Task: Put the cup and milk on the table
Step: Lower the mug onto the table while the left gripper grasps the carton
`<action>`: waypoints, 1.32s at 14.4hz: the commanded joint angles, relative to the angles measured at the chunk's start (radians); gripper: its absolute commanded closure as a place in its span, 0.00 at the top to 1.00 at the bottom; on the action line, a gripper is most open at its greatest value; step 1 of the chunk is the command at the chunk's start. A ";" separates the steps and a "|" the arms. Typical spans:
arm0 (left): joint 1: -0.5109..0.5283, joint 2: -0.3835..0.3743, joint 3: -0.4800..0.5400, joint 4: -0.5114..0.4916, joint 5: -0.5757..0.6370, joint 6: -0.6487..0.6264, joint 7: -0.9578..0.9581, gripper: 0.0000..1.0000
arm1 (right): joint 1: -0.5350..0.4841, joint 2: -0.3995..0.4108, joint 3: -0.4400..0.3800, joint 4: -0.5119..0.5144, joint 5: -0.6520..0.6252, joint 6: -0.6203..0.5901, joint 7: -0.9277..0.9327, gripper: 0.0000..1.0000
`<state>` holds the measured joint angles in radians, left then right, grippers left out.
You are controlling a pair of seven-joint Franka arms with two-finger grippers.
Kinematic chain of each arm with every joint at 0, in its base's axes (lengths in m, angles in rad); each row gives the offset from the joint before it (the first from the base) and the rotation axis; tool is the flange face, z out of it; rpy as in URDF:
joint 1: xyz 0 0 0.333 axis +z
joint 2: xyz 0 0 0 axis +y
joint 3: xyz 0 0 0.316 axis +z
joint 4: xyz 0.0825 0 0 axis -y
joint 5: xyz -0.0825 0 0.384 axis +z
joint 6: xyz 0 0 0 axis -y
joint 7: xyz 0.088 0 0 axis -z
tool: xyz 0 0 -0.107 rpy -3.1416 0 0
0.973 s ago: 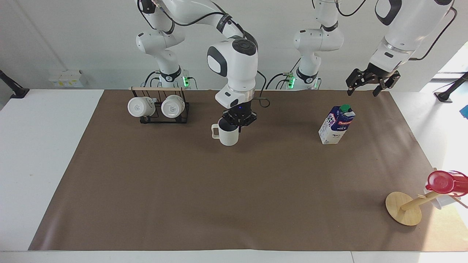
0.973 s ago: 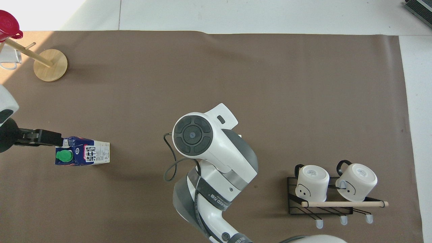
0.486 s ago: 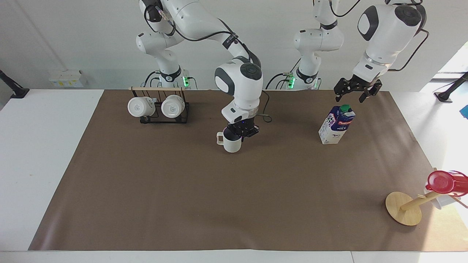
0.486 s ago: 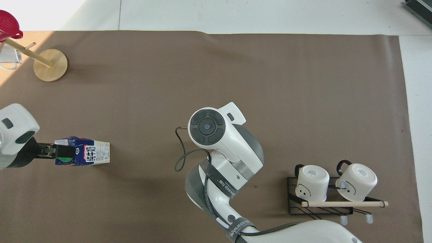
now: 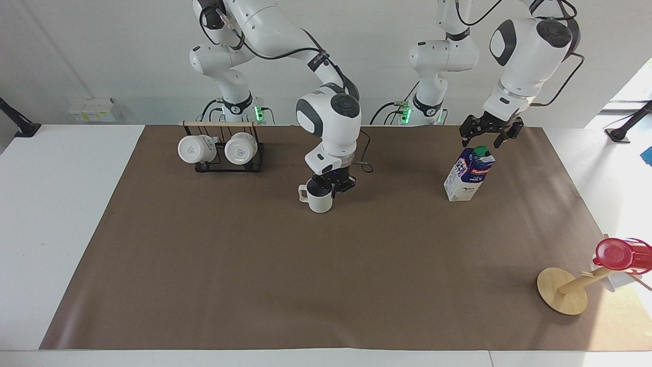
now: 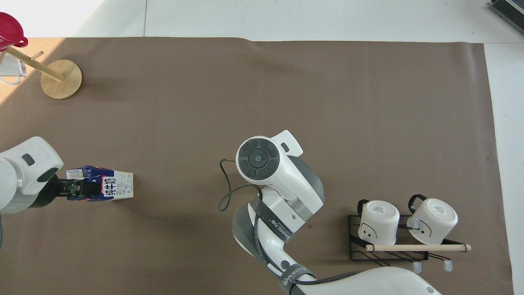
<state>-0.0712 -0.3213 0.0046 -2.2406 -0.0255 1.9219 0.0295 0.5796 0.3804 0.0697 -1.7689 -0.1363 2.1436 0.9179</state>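
right gripper [image 5: 333,186] sat at the rim of the cup [image 5: 319,199], finger state unclear, cup standing on the table [image 5: 56,214] toward the right arm's end from the milk [image 5: 468,174]; left gripper [image 5: 490,136] spread over milk; best lift straight off.

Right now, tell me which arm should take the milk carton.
Left. The left gripper hangs open over the milk carton; the right gripper is at the cup.
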 commanded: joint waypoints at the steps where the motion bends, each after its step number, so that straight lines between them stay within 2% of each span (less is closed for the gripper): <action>1: 0.001 -0.041 0.002 -0.068 -0.004 0.064 0.006 1.00 | -0.018 -0.034 0.010 -0.040 0.024 0.032 0.002 0.54; 2: 0.002 -0.041 0.002 -0.076 -0.004 0.080 0.006 1.00 | -0.015 -0.032 0.010 -0.032 0.024 0.032 0.015 0.95; 3: 0.005 -0.039 0.002 -0.088 -0.004 0.097 0.006 1.00 | -0.012 -0.032 0.009 -0.027 0.026 0.032 0.018 1.00; 5: 0.010 -0.039 0.002 -0.117 -0.002 0.143 0.006 1.00 | -0.020 -0.049 0.010 -0.012 0.026 0.032 0.010 1.00; 9: 0.007 -0.028 0.002 -0.132 -0.002 0.190 0.009 1.00 | -0.085 -0.158 0.009 -0.009 0.030 0.009 -0.005 1.00; 12: 0.008 -0.024 0.002 -0.132 0.003 0.206 0.042 0.72 | -0.148 -0.224 0.007 -0.011 0.030 -0.031 -0.062 1.00; 14: 0.013 -0.022 0.002 -0.131 0.003 0.212 0.075 0.66 | -0.203 -0.256 0.007 -0.012 0.029 -0.054 -0.118 1.00; 15: 0.013 -0.022 0.003 -0.129 0.003 0.210 0.076 0.58 | -0.224 -0.274 0.006 -0.011 0.027 -0.065 -0.151 1.00; 16: 0.013 -0.022 0.002 -0.126 0.003 0.209 0.075 0.54 | -0.246 -0.293 0.004 -0.011 0.027 -0.067 -0.189 1.00; 19: 0.011 -0.008 0.002 -0.093 0.003 0.187 0.070 0.47 | -0.349 -0.353 0.001 -0.006 0.027 -0.095 -0.296 1.00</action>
<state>-0.0698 -0.3256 0.0092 -2.3441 -0.0247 2.1077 0.0834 0.2954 0.0843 0.0644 -1.7555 -0.1316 2.0786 0.7053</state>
